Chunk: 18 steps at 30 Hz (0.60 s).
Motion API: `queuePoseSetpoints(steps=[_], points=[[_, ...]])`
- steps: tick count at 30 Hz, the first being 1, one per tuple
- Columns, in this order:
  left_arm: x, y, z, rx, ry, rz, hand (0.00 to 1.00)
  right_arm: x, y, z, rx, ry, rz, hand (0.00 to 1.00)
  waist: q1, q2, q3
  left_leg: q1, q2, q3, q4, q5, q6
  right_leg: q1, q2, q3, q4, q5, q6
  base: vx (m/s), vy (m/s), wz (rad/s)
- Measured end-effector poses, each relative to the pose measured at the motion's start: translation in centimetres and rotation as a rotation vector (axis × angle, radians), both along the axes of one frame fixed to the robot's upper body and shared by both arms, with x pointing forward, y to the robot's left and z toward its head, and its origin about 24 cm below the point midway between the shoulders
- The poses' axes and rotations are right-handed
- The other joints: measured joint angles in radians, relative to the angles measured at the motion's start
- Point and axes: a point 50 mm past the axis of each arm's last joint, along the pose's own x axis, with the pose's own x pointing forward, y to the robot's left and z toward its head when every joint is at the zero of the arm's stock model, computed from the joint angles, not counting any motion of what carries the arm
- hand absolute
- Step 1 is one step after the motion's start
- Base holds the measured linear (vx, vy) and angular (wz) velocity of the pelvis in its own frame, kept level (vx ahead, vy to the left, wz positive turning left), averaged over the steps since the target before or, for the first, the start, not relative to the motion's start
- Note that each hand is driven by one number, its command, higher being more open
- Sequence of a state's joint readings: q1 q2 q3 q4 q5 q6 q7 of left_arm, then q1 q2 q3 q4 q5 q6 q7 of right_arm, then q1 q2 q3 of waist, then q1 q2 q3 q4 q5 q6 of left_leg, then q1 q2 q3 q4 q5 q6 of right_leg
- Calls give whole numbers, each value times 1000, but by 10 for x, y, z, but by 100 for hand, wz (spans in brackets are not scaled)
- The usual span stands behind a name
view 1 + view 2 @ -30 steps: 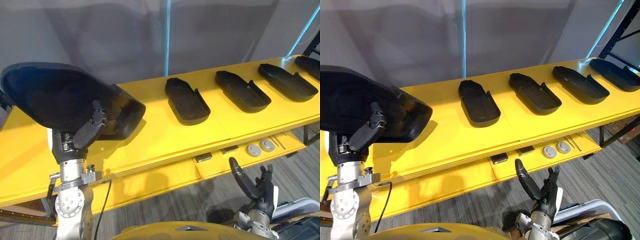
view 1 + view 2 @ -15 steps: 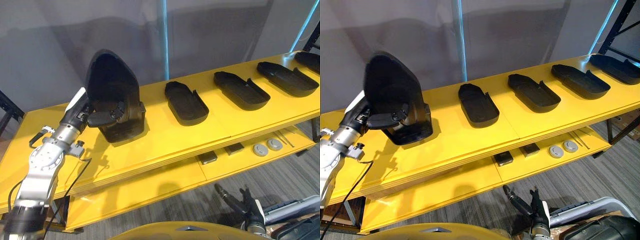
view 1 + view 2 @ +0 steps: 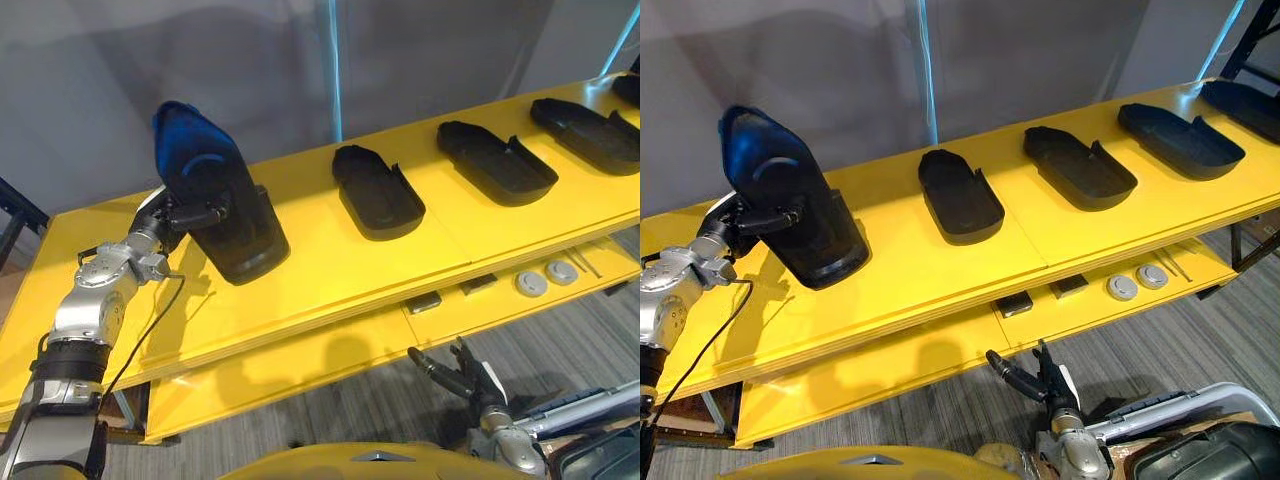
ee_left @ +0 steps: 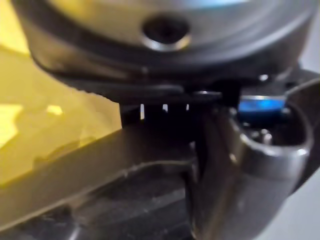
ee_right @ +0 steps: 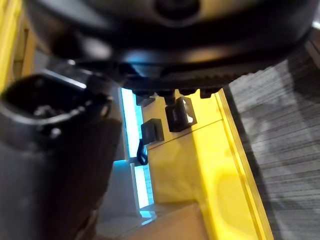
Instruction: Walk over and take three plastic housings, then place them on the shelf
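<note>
Long yellow shelf (image 3: 330,270) carries four shallow black plastic housings (image 3: 376,190) lying flat, spaced toward its right end. A fifth black housing (image 3: 225,210) stands tilted near the left end, lower end on the shelf, with the left hand (image 3: 160,222) clamped round it. The right hand (image 3: 1035,378) hangs below the front edge, fingers apart.

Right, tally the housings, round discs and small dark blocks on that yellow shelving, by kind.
Black plastic housings: 5, one of them held in the left hand
Round grey discs: 2
Small dark blocks: 2
Total: 9
</note>
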State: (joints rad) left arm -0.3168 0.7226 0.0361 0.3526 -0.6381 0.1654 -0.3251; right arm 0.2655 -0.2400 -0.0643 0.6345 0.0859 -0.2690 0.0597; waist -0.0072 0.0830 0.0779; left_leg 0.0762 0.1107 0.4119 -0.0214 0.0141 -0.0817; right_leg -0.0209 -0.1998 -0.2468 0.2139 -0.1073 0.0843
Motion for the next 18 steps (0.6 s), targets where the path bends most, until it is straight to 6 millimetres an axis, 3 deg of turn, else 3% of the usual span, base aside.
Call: queuePoseSetpoints(steps=[11, 12, 18], points=[[12, -2, 6, -43, 34, -58, 0, 1, 0, 0, -1, -1, -1, 100, -26, -20, 29, 3, 4, 5, 8, 1, 0, -4, 0, 8, 14, -4, 1, -8, -2, -1], [13, -3, 7, -43, 33, -57, 100, 1, 0, 0, -1, -1, -1, 100, -27, -20, 33, 3, 4, 6, 9, 0, 0, -4, 0, 9, 14, -3, 2, -35, -8, -4], [18, -2, 12, 68, 49, -42, 100, -4, 0, -1, 0, 12, -4, 100, -31, -21, 41, 2, 6, 9, 17, -4, -2, -1, 0, 11, 13, -1, 5, -5, -1, 0]])
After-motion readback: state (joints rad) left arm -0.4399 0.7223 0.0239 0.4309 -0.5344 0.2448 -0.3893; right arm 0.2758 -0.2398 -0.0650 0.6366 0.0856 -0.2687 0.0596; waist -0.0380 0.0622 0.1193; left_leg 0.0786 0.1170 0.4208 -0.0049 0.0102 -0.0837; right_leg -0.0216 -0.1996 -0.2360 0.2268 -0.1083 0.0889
